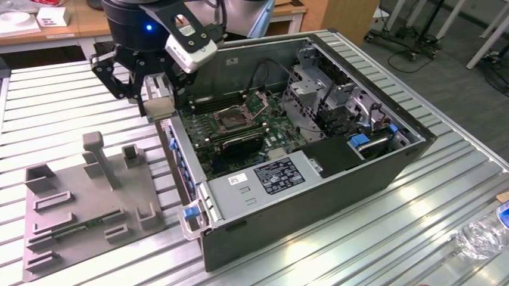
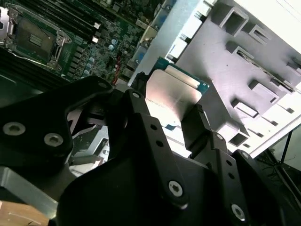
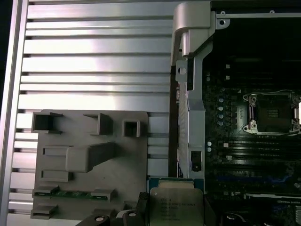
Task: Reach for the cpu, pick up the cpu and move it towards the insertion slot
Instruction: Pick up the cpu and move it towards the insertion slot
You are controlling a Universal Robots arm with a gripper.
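My gripper [image 1: 157, 106] is shut on the cpu [image 1: 160, 108], a small silvery square chip, held in the air just above the open computer case's near wall, on the exterior view's left. Both wrist views show the cpu [image 2: 171, 94] [image 3: 176, 207] clamped between the black fingers [image 2: 136, 108], its metal top showing and a green edge around it. The insertion slot [image 1: 235, 117] is a square socket with a shiny frame and dark centre on the green motherboard, inside the case to the exterior view's right of the chip. The slot [image 2: 33, 37] [image 3: 274, 112] lies apart from the cpu.
The grey fixture plate [image 1: 87, 202] [image 3: 94, 165] with raised posts and a green memory stick [image 1: 87, 223] sits on the slatted metal table, on the exterior view's left of the case. The case wall [image 3: 193, 117] stands between plate and motherboard. A water bottle [image 1: 481, 235] lies at the exterior view's far right.
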